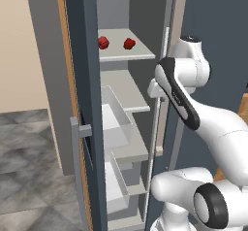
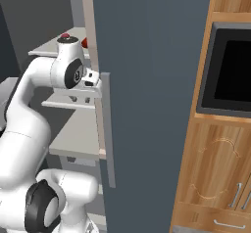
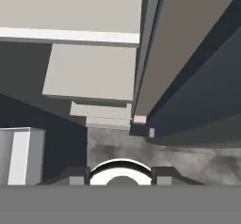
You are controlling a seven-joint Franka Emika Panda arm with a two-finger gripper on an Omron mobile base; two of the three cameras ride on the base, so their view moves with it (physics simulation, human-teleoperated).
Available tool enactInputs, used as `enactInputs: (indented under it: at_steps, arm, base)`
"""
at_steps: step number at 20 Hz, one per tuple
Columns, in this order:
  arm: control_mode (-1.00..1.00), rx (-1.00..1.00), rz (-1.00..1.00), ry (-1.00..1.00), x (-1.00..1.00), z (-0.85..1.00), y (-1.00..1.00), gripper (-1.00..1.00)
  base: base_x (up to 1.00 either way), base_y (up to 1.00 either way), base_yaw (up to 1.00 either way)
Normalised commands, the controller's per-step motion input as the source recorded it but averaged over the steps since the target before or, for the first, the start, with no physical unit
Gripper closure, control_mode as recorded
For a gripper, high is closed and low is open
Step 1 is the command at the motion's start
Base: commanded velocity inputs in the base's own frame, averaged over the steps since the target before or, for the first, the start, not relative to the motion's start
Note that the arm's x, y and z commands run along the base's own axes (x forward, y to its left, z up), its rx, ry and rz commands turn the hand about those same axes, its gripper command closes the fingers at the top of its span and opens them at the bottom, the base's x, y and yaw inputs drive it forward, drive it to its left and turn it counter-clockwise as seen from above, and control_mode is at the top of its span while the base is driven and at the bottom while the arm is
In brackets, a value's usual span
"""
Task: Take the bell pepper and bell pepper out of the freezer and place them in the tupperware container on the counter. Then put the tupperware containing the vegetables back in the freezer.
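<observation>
Reaching the two peppers is the step in hand, and neither has been picked up yet. The freezer (image 1: 89, 104) stands open, its door swung out with the grey bar handle (image 1: 74, 172) toward the camera. On an upper grey shelf (image 1: 127, 55) sit both red peppers: the left bell pepper (image 1: 103, 42) and the right bell pepper (image 1: 129, 43), near one another but apart, each resting free on the shelf.

The claw (image 3: 120, 177) sits beside the freezer's right edge, below the pepper shelf, pointing downward past the stacked shelf fronts toward the floor. Only the dark stubs of its fingertips (image 3: 75, 177) show, with a gap between them and nothing held; how wide they stand I cannot tell from the pictures.

To do this well, I judge the hand should lift above the shelf's front lip, turn to face into the cavity, and go in with the fingers spread wider than a pepper. The right pepper looks the easier first target, being nearer the arm's side. Coming in level and centred on it should avoid nudging it into its neighbour or rolling it backward. The wrist needs care around the right-hand door (image 2: 147, 104), which it sits very close to.
</observation>
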Motion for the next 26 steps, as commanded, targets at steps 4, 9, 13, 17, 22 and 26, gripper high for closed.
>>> enactInputs:
  at_steps: [4,9,13,17,22,26]
  arm:
    - [-1.0,0.0,0.0,-0.11,-0.28,0.0,0.02,-1.0]
    - [-1.0,0.0,0.0,-0.36,-0.39,0.29,0.09,-1.0]
    - [-1.0,0.06,0.0,-0.24,-0.03,0.59,0.01,-1.0]
    - [-1.0,0.13,0.0,-0.16,0.0,0.63,0.09,-1.0]
    - [-1.0,0.11,0.0,-0.16,0.08,0.62,0.3,-1.0]
    - [-1.0,0.04,0.0,-0.08,0.3,0.49,0.39,-1.0]
  base:
    - [0.0,0.0,0.0]
    - [0.0,0.0,0.0]
    - [0.0,0.0,0.0]
    - [0.0,0.0,0.0]
    - [0.0,0.0,0.0]
    - [0.0,0.0,0.0]
